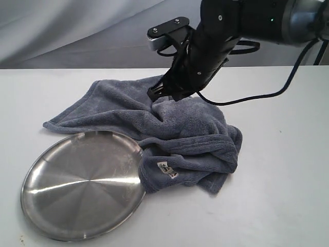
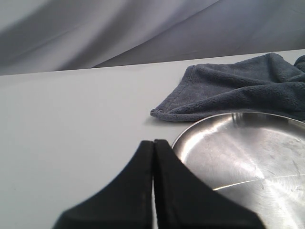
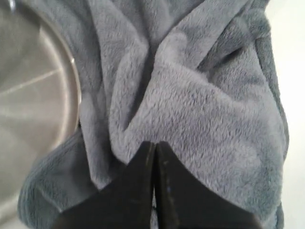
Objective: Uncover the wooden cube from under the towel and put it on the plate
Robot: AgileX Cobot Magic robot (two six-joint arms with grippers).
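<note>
Right now plate (image 1: 82, 190) lies bare at 7 o'clock of towel (image 1: 190, 134); towel hem w/ white tag (image 1: 166, 169) touches plate rim at approx 3 o'clock. Wooden cube out of sight. R pincer (image 1: 163, 95) pressed together, tips in the air above towel. L pincer (image 2: 153, 143) pressed together, in the air, back from plate. Bare worktop (image 1: 288, 180) at towel's 3 o'clock.

Looks like a robotics lab / test setup, not a home: plain white desk (image 1: 288, 195), grey cloth backdrop (image 1: 77, 31) hung behind it, black robot arm (image 1: 226, 31) w/ loose cable (image 1: 257, 97).
</note>
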